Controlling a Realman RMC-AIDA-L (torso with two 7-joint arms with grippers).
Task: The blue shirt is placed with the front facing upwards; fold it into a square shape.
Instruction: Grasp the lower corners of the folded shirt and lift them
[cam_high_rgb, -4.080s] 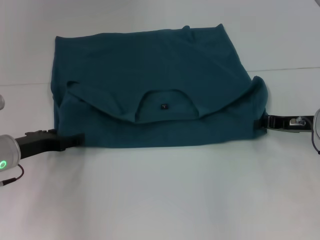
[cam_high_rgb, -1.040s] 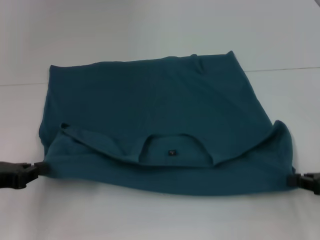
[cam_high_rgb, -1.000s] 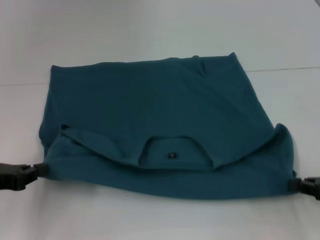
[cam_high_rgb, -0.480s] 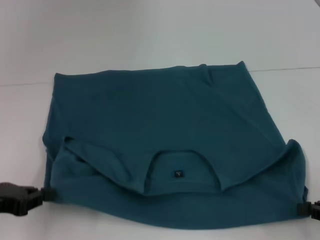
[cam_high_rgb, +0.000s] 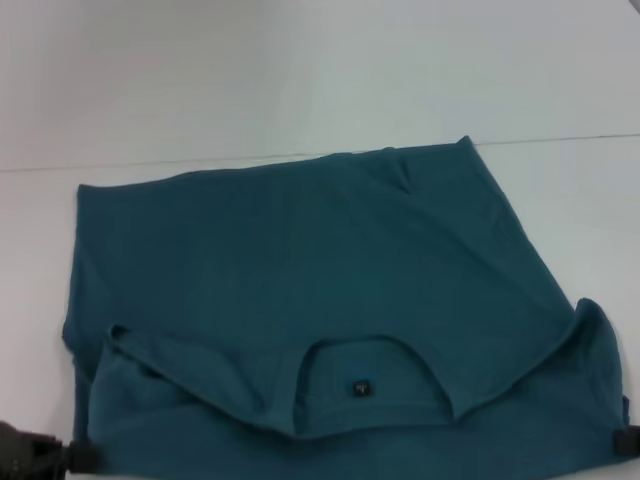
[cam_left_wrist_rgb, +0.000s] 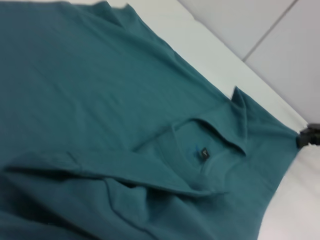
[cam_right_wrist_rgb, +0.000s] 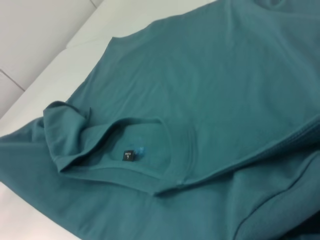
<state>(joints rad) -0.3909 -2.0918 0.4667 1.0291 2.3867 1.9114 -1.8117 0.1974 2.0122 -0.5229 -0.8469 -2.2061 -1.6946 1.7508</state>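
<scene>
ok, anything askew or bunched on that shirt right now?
Yes. The blue shirt is uneven: the corner by the right gripper stands up in a peak, while the side by the left gripper is rumpled, with a loose flap folded over. The neck label faces up inside the collar. No damage visible.

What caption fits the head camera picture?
Left gripper and right gripper at the near corners of the half-folded blue shirt, neck label showing.

blue shirt (cam_high_rgb: 330, 300) spread | left tool (cam_high_rgb: 75, 457), right tool (cam_high_rgb: 622, 440) at near corners
</scene>
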